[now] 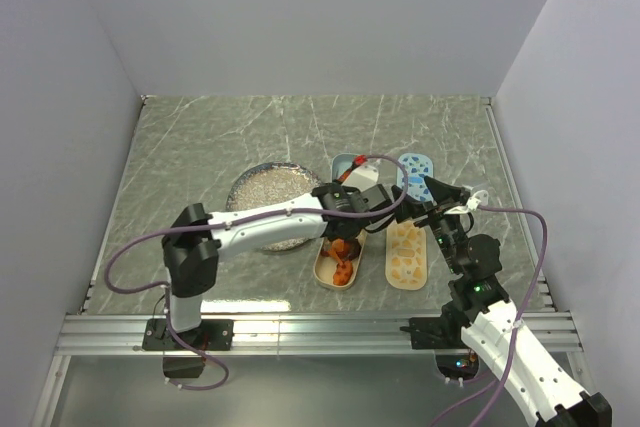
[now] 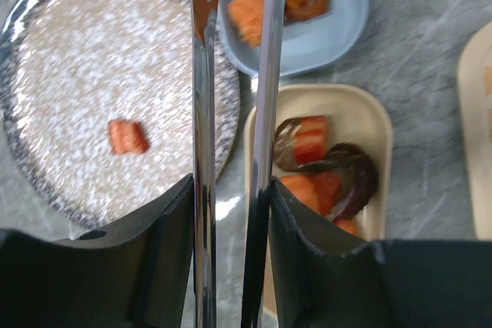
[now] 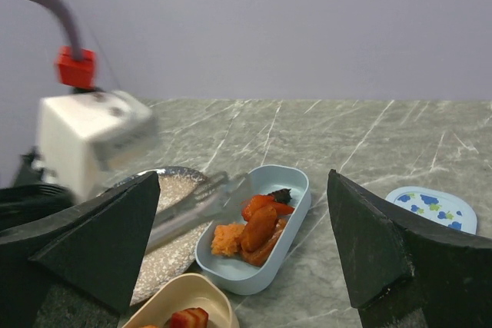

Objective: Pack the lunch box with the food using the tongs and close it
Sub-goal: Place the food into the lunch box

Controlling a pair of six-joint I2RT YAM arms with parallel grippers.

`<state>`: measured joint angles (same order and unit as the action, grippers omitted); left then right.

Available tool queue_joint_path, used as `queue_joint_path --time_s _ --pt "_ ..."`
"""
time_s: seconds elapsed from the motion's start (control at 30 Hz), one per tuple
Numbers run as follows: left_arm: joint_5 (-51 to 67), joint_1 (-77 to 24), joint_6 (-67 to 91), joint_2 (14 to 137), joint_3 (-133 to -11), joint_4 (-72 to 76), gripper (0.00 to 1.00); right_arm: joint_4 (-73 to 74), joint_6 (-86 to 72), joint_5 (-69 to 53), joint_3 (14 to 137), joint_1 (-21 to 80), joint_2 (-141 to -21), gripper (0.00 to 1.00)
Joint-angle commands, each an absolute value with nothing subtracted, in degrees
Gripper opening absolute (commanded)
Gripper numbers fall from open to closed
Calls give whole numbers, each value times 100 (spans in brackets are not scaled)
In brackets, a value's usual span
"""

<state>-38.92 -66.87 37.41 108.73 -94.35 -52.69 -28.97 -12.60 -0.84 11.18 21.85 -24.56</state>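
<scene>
1. The table point(image 1: 180, 147) is a grey marble-patterned surface, and all the items stand on its middle-right part.
2. The speckled plate point(image 2: 69, 74) is round and lies left of the tubs. It carries one reddish chunk point(image 2: 127, 136), well apart from the rest of the food.
3. The lunch box is uncovered.
   - The cream tub point(image 2: 380, 136) sits just beside the plate rim and holds several pieces of food point(image 2: 311, 140), red, orange and dark brown.
   - The blue tub point(image 2: 346, 21) stands beyond it with orange and brown pieces.
   - A second cream oval point(image 1: 407, 255) lies to the right; whether it is a lid or a tray cannot be told from the overhead view.
   - The patterned lid point(image 3: 430, 209) rests apart, on the far right.
4. The right gripper point(image 3: 242, 190) has its fingers spread wide with nothing between them, and it faces the blue tub.
5. The left gripper point(image 2: 231, 190) is pinching the tongs point(image 2: 201, 113), one metal arm against each finger. The arms stand parted, and no food shows between the tips.
6. Handling, as a judgement:
   - The chunks look soft, moist and light, so they are likely to slip or squash.
   - The lone chunk is best taken across its long flat sides with a gentle squeeze.
   - The tongs are stiff, springy and smooth, so the hold on them must not slacken.
</scene>
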Motion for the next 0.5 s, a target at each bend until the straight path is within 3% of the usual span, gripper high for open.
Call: queue_joint_path --time_s 0.0,0.47 --pt "-4333 -6750 4217 9995 -9115 -5537 45 -3032 -1309 -9 1248 2136 -2461 96" --pt "-4500 -7409 7056 8675 -6917 -7021 48 -3032 -1310 -35 1239 2127 -2435 96"
